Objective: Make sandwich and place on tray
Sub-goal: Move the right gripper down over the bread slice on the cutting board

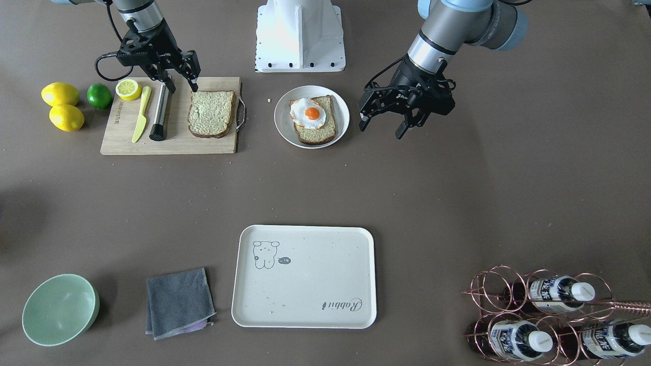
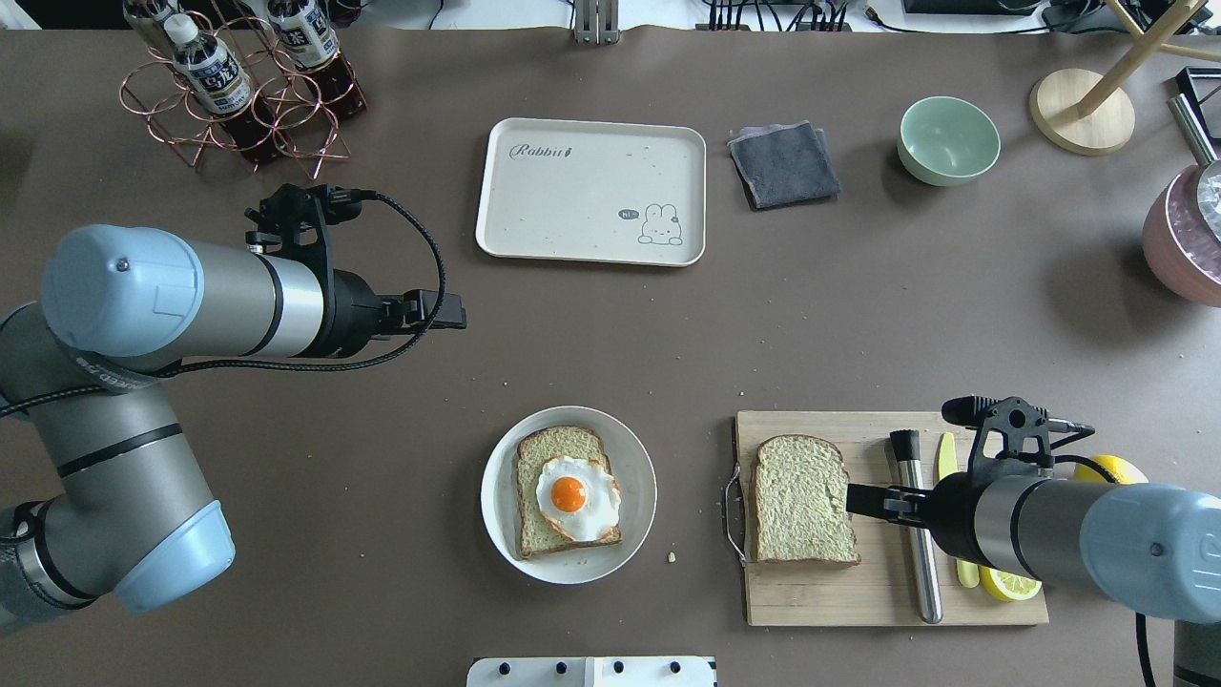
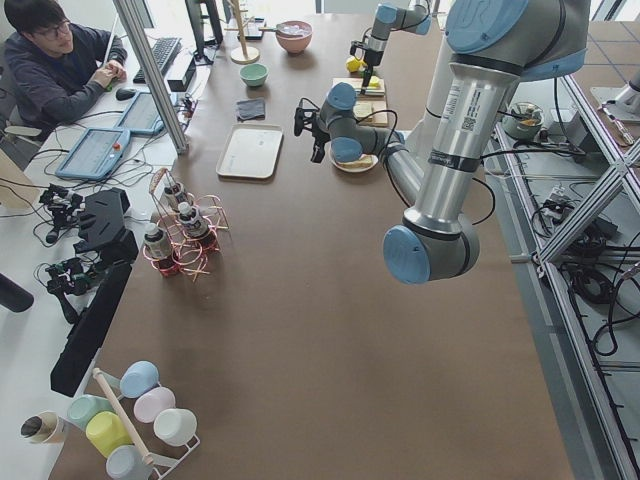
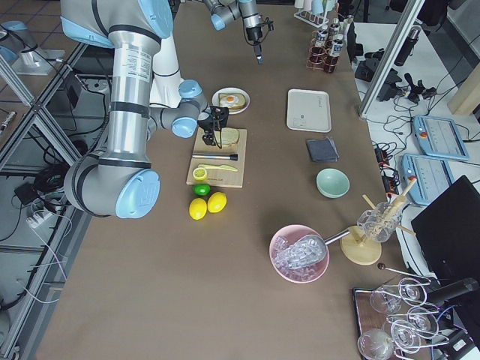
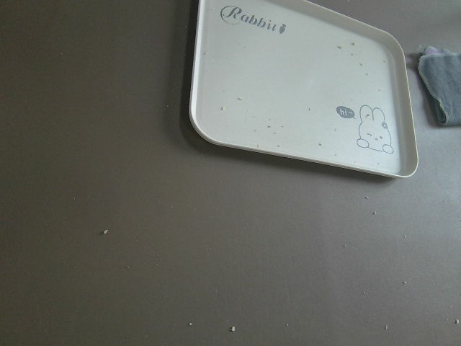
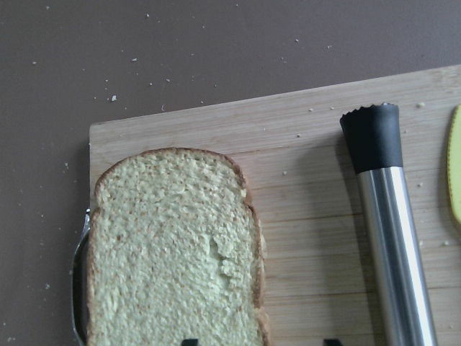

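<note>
The sandwich is in two parts. One bread slice [image 1: 318,133] with a fried egg [image 1: 307,113] on top lies on a round white plate [image 1: 281,119]. A second bread slice [image 1: 211,114] lies on the wooden cutting board [image 1: 173,145] and takes up the left part of the right wrist view [image 6: 173,252]. The cream tray [image 1: 305,284] lies bare at the table's far side, and it also shows in the left wrist view [image 5: 288,86]. My right gripper [image 1: 183,89] is open and empty, over the board slice's edge. My left gripper [image 1: 381,131] is open and empty, beside the plate.
On the board lie a steel tool with a black end [image 1: 160,114], a yellow knife [image 1: 141,114] and a lemon half [image 1: 128,89]. Two lemons [image 1: 61,94] and a lime [image 1: 99,95] sit beside it. A green bowl [image 1: 60,309], grey cloth [image 1: 179,302] and bottle rack [image 1: 549,315] flank the tray.
</note>
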### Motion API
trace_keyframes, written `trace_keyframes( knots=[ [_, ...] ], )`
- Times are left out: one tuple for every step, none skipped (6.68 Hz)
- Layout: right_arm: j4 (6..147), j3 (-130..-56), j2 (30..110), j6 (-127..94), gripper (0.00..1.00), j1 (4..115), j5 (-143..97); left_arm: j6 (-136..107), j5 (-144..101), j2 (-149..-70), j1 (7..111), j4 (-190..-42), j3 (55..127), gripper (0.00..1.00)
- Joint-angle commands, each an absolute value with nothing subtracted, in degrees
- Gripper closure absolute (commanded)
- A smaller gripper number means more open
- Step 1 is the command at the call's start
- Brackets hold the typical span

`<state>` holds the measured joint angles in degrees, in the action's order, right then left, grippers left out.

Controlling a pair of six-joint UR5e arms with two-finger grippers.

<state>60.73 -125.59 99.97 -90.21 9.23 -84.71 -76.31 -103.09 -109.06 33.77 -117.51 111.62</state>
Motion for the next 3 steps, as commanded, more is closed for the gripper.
trace_keyframes(
  knots=[
    [52.88,-120.45,99.93,-90.00,0.35,8.00,-83.67,-76.29,-102.22,-109.07,33.66,-117.51,111.62,0.01],
    [51.78,-119.98,99.93,-89.91,0.35,8.00,-83.67,-76.29,-102.22,-109.33,33.66,-117.51,111.62,0.01],
    [51.68,-119.80,99.93,-89.91,0.35,8.00,-83.58,-76.29,-102.22,-109.34,33.66,-117.51,111.62,0.01]
  ],
)
